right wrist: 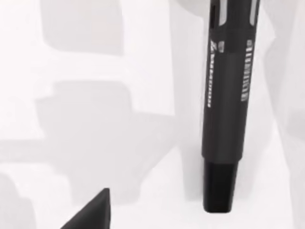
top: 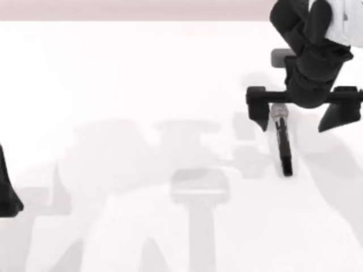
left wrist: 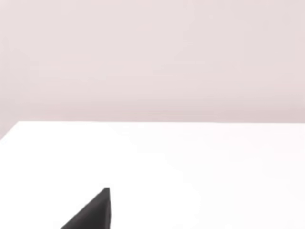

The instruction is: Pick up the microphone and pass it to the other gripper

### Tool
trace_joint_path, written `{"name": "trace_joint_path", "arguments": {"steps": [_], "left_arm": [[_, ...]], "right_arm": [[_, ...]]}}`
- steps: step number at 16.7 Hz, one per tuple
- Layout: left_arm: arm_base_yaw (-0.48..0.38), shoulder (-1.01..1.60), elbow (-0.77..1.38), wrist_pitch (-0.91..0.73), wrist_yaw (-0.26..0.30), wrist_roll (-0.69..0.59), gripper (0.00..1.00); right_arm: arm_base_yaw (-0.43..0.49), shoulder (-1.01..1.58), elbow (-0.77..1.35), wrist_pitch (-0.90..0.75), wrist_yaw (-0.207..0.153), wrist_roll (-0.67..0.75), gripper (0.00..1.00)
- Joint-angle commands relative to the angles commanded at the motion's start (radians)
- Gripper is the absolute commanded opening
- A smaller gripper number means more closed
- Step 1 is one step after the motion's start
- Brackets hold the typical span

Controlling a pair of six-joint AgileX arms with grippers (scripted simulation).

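The microphone (top: 282, 141) lies flat on the white table at the right, its grey mesh head (top: 278, 112) toward the far edge and its black handle pointing to the near edge. My right gripper (top: 294, 128) hangs over the head end, open wide. The microphone lies between its fingers, close to the left finger (top: 258, 112) and apart from it. The right wrist view shows the black handle (right wrist: 224, 109) with white lettering and one fingertip (right wrist: 97, 210) well clear of it. My left gripper (top: 8, 195) is parked at the left edge, open and empty; the left wrist view shows one of its fingertips (left wrist: 95, 212).
Bare white table (top: 142, 73) spreads under both arms, crossed by grey shadows of the arms. A pale wall strip (top: 130, 8) runs along the far edge. The thick black and white right arm (top: 317, 34) reaches in from the top right corner.
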Motion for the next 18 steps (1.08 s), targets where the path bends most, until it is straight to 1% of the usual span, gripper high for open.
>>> {"name": "trace_joint_path", "arguments": {"steps": [7,9,14,18], "left_arm": [[0.0,0.0,0.0,0.0,0.0,0.0,1.0],[0.0,0.0,0.0,0.0,0.0,0.0,1.0],[0.0,0.0,0.0,0.0,0.0,0.0,1.0],[0.0,0.0,0.0,0.0,0.0,0.0,1.0]], "right_arm": [[-0.004,0.007,-0.014,0.018,-0.001,-0.003,1.0],[-0.004,0.034,-0.045,0.076,0.0,-0.004,1.0],[-0.007,0.135,-0.15,0.293,0.001,-0.005,1.0],[-0.007,0.157,-0.171,0.329,0.001,-0.005,1.0]]}}
